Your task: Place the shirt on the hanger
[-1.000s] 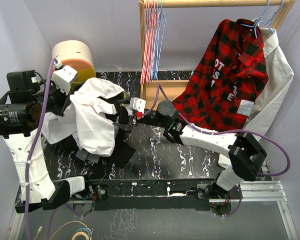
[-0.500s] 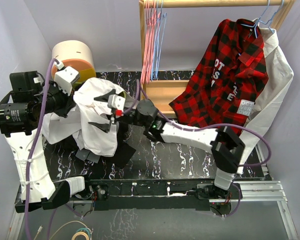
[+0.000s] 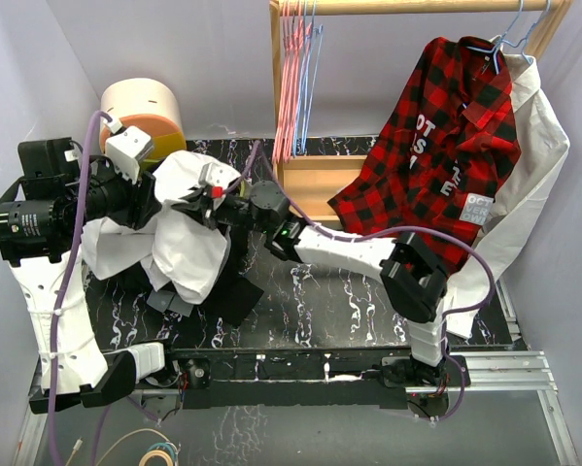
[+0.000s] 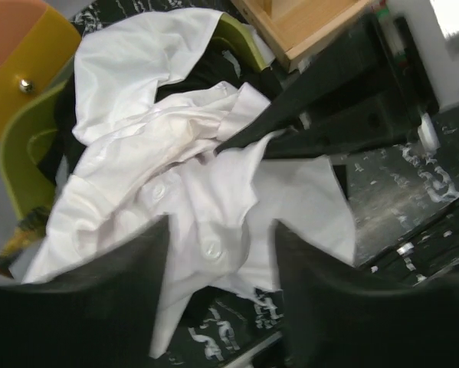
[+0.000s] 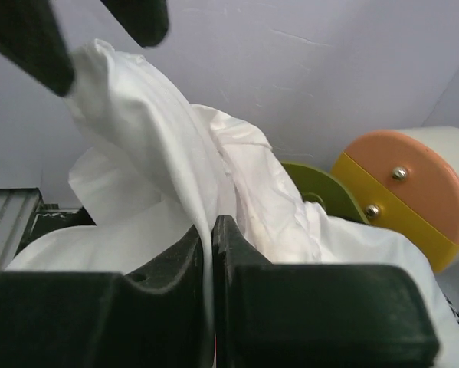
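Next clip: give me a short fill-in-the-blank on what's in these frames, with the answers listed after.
1. The crumpled shirt pinched in the right end effector is ___ in colour.
2. The plaid shirt hanging at the back is red and ___.
3. Seen from above, the pink wire hangers hang at the ___ end of the wooden rail.

Missing words: white; black; left.

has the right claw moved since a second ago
Yes. The right claw has swung left, away from the wooden rack post, and is now shut on the white shirt.
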Motion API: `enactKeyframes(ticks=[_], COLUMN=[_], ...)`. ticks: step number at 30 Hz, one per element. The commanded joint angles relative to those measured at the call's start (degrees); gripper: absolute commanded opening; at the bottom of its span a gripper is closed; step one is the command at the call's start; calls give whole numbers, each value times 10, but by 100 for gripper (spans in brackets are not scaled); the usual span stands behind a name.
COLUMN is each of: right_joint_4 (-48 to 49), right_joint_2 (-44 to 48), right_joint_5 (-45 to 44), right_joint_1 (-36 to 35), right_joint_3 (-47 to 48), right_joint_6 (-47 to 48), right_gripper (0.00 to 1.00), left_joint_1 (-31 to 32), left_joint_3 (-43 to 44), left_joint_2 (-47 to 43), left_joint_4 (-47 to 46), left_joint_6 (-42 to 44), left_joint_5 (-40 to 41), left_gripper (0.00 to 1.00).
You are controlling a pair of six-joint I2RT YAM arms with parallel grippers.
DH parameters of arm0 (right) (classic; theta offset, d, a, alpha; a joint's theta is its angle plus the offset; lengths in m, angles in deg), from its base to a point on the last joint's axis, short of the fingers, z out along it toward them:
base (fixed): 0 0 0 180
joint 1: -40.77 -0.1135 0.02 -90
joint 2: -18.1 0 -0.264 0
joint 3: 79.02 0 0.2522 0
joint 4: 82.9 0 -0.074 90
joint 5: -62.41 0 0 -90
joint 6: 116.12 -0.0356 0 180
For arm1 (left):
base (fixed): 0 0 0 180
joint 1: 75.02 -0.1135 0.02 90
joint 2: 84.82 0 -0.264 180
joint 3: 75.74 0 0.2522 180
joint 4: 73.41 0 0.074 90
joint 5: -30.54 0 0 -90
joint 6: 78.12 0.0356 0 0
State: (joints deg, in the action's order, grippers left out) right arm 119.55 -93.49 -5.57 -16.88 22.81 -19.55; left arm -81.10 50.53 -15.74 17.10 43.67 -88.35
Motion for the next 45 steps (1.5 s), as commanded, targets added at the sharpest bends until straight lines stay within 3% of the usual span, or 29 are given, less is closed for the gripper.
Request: enactKeyframes(ticks=[1,3,6,12,16,23,25,27,30,32,33,35,36,39,42,45], right_joint_4=[76,86,80,55,-18,-177,-201,-238,-279,-286,-280,-280,-290,-296,-200,-189], right_joint_2=[121,184,265,437,551,736,769,770,717,699,698,706,712,744,756,610], right_joint_5=[-64,-91,-115,-136,-168,-189,-158,-34,126,136,133,111,86,-56,-290,-395], right_joint_1=[45,68,96,102,103,103,103,103,96,70,51,16,8,6,8,54], right_joint_3=[-54,-82,-126,-285,-391,-541,-568,-581,-588,-598,-606,-607,-595,-570,-587,-562], right_joint_6=[-40,-48,-55,-55,-69,-201,-231,-249,-288,-304,-303,-274,-253,-181,-137,-135], right_gripper=[8,8,8,8,8,8,13,36,39,40,47,90,97,98,98,99], left_joint_1=[2,2,1,0,0,0,0,0,1,1,2,7,12,40,65,74], left_joint_3=[25,33,16,-12,-21,-61,-81,-96,-103,-107,-110,-114,-110,-90,-86,-79], left_joint_2=[-9,-8,-6,-15,-13,1,8,21,43,56,59,70,76,90,91,91], left_joint_4=[-17,-29,-34,-36,-26,-13,-5,4,14,17,15,12,15,25,21,26], left_joint_6=[-32,-43,-49,-48,-37,-23,-15,-10,-6,-2,-1,-4,-6,-16,-25,-30], left_joint_5=[-14,22,40,32,28,-6,-21,-34,-42,-50,-53,-60,-65,-71,-62,-77], left_gripper=[73,91,97,97,97,97,97,97,97,97,97,97,97,97,97,95])
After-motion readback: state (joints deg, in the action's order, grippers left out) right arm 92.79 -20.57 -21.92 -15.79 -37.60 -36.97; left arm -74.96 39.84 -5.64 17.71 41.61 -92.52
